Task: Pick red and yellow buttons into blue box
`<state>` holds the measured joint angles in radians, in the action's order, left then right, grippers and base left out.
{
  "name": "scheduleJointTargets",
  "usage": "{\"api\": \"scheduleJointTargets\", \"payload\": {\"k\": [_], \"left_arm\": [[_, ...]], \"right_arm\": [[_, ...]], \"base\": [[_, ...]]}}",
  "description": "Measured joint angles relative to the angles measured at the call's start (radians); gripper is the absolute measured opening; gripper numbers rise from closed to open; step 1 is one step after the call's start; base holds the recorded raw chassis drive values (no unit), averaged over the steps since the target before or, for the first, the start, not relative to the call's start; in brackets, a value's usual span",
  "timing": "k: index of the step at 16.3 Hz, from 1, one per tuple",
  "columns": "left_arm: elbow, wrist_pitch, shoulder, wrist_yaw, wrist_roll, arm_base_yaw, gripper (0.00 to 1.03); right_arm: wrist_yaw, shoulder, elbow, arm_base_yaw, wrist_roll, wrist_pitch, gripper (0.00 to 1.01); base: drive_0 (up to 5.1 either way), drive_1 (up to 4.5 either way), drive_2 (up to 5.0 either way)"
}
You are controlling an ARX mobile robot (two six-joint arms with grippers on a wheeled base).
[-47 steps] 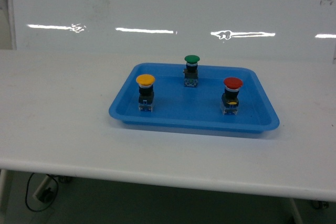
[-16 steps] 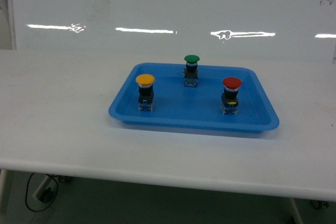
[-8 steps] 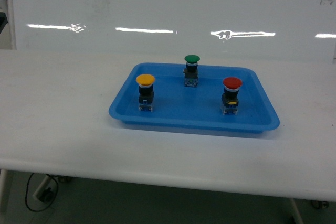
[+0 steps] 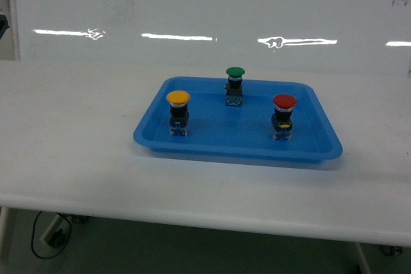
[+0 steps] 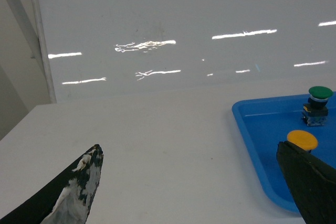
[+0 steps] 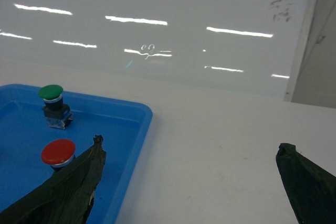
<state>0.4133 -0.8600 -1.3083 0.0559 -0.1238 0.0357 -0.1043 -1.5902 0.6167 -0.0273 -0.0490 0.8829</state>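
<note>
The red button [image 4: 284,117] at four o'clock and the yellow button [image 4: 178,113] at eight are already standing upright in the blue box [image 4: 192,145] — so both grippers, the left gripper [image 5: 189,192] and the right gripper [image 6: 191,182], are hanging wide open, holding nothing.

Blue box [image 4: 321,144]: smooth plastic, slight sheen. Red button [image 4: 284,101] and yellow button [image 4: 178,97]: glossy plastic caps, black bodies, clear bases. Table [image 4: 70,133]: matt white, faintly scuffed. Wall panel [image 4: 192,4]: glossy, reflecting lights. Left gripper [image 5: 194,182] fingers [image 5: 79,187]: matt black, worn whitish.
</note>
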Motion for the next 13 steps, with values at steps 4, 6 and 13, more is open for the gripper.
{"api": "scheduleJointTargets", "payload": {"k": [4,6,13], "left_arm": [[0.0,0.0,0.0,0.0,-0.008,0.0,0.98],[0.0,0.0,0.0,0.0,-0.008,0.0,0.98],[0.0,0.0,0.0,0.0,-0.008,0.0,0.98]], "right_arm": [[-0.036,-0.095,0.111,0.044,0.003,-0.074,0.98],[-0.056,-0.135,0.166,0.076,0.005,-0.111,0.98],[-0.106,-0.184,0.217,0.105,0.015,-0.172,0.98]], "base": [[0.0,0.0,0.0],[0.0,0.0,0.0],[0.0,0.0,0.0]]}}
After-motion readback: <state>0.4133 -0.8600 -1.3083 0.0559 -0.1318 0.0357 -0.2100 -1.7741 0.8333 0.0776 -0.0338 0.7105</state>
